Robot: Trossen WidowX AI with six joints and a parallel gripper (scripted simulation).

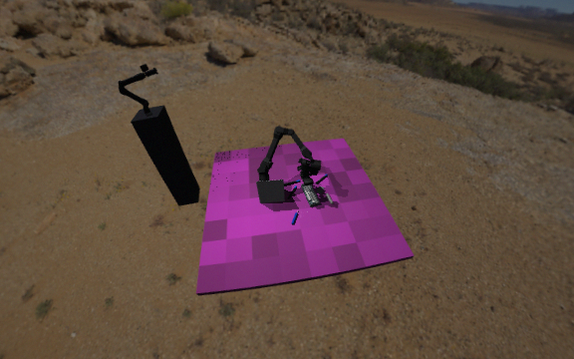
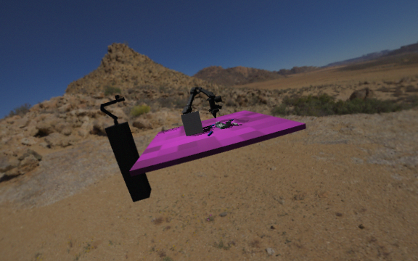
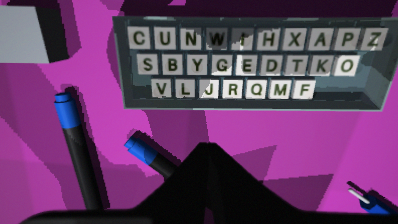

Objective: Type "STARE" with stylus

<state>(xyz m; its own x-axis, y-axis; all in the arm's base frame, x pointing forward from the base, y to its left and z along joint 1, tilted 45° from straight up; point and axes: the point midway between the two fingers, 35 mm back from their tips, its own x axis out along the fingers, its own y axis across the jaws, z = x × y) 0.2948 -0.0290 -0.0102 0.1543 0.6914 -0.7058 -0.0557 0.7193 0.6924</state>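
Observation:
The keyboard (image 1: 311,195) (image 2: 224,125) (image 3: 367,75) is a dark tray with three rows of pale letter keys; in the wrist view it fills the upper part, with shadow over part of the top row. My gripper (image 1: 308,182) (image 2: 215,116) (image 3: 207,150) is shut with nothing between its fingertips. It hangs above the table on the near side of the keyboard, below the bottom row in the wrist view. A blue-and-black pen with a pale tip (image 3: 375,204) lies at the lower right of the wrist view. I cannot tell whether it is the stylus.
Two blue-ended black pens (image 3: 67,112) (image 3: 142,151) lie left of my fingers in the wrist view. A pale block (image 3: 22,35) sits at its upper left. A dark grey box (image 1: 271,191) (image 2: 191,124) stands near the arm's base, and a blue pen (image 1: 295,217) lies farther out.

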